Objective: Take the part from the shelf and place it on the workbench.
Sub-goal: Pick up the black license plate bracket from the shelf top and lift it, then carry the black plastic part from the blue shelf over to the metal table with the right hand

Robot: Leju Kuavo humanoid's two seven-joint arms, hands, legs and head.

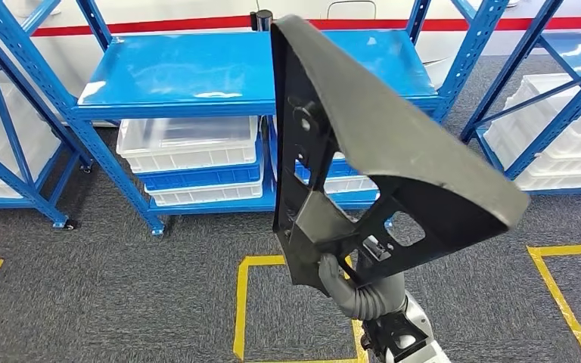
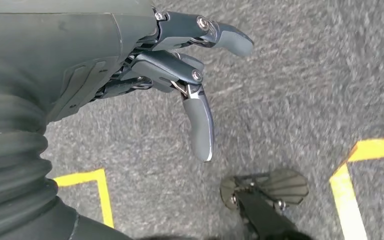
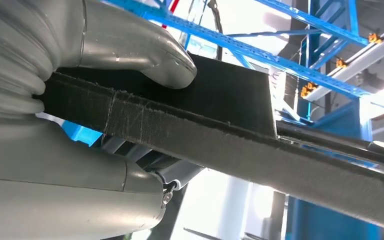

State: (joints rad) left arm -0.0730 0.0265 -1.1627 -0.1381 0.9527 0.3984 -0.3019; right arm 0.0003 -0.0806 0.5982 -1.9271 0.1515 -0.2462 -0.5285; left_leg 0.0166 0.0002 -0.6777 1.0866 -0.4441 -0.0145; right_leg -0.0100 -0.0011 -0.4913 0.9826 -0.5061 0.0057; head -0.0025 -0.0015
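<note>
A large dark grey molded part [image 1: 378, 144], angular with cut-out holes, stands raised in front of the head view, hiding much of the shelf behind it. My right hand [image 1: 331, 274] grips its lower edge from below. In the right wrist view the thumb [image 3: 145, 50] presses on the part's flat edge [image 3: 220, 135]. My left hand [image 2: 180, 70] hangs over the grey carpet with its fingers [image 2: 200, 125] spread and nothing in it.
A blue metal shelf [image 1: 197, 76] stands ahead with a bare top board. White and blue plastic bins [image 1: 189, 155] sit on its lower level. More blue racks with white bins [image 1: 560, 136] flank it. Yellow tape lines [image 1: 240, 302] mark the grey carpet.
</note>
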